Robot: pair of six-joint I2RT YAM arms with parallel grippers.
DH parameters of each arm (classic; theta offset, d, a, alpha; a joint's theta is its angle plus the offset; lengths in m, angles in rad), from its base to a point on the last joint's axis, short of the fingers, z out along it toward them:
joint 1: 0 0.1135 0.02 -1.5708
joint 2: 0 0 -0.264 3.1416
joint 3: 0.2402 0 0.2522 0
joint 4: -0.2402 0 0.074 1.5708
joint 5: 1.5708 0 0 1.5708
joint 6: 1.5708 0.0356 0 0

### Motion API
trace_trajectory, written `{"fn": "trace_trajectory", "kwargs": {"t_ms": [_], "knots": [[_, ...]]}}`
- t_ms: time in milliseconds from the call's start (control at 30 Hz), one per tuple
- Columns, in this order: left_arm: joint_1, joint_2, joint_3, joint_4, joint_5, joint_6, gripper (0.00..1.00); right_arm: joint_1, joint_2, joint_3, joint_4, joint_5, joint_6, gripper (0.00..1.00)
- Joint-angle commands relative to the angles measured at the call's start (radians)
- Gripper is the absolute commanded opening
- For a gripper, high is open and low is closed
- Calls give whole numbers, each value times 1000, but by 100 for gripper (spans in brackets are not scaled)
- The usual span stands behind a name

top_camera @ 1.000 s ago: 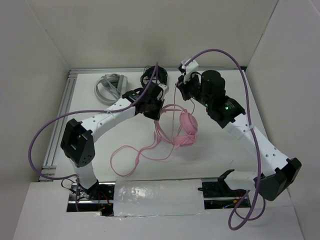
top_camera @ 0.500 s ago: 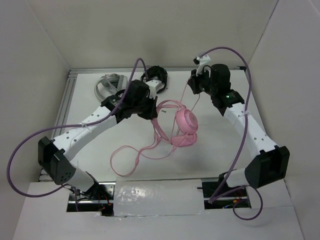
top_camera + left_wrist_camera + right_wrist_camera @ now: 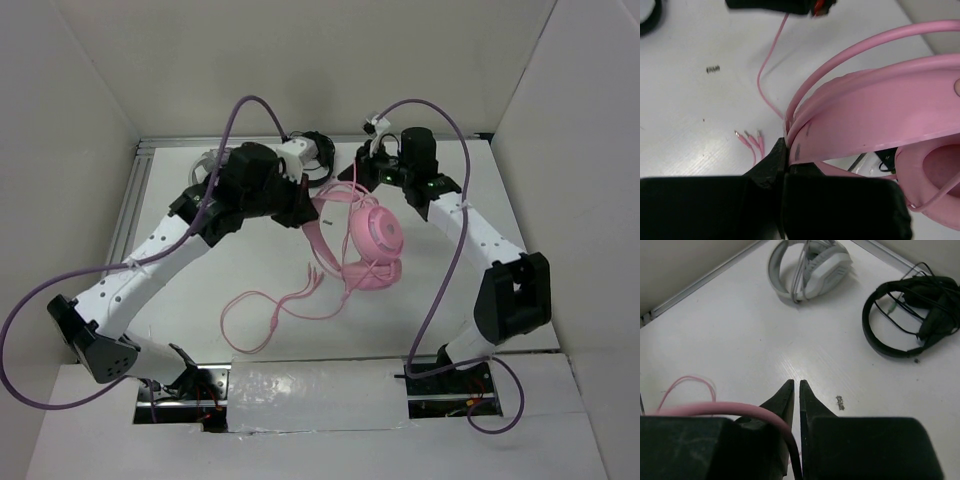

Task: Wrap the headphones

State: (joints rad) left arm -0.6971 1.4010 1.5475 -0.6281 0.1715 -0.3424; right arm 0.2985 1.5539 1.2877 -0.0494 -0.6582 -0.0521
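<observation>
Since the earlier frames the left arm has reached farther over the table and the pink over-ear headphones point(image 3: 378, 232) have risen, so the upper round ear cup looks larger from above; the right arm has swung left toward the headband. The left gripper point(image 3: 783, 145) has its black fingers pressed together on the pink headband, just left of that ear cup; the headphones hang from it in the middle of the white table point(image 3: 200, 290), one ear cup above the other, the lower one clear of the surface. The thin pink cable point(image 3: 260, 320) trails to the near left in loose loops on the table, and its small metal-tipped plugs point(image 3: 747, 140) lie just beside the left fingers in the wrist view. The right gripper point(image 3: 795, 385) sits at the far end of the headband; its fingers stand a thin slit apart, a strand of cable draped across the left finger and running into the slit; whether it is pinched I cannot tell. At the far edge lie grey-white headphones point(image 3: 810, 270) to the left and black headphones point(image 3: 910, 320) to their right, well apart from the pink pair.
</observation>
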Motion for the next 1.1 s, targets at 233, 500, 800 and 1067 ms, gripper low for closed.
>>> {"fn": "trace_trajectory", "kwargs": {"t_ms": [233, 500, 800, 1067], "knots": [[-5, 22, 436, 28, 69, -36, 0, 77, 196, 87, 253, -167, 139, 18], [-1, 62, 607, 15, 8, -18, 0, 191, 336, 131, 391, -222, 247, 20], [80, 115, 729, 4, -119, -7, 0, 295, 391, 29, 448, -259, 291, 20], [445, 210, 740, -18, 83, -165, 0, 315, 279, -249, 453, -259, 267, 15]]}}
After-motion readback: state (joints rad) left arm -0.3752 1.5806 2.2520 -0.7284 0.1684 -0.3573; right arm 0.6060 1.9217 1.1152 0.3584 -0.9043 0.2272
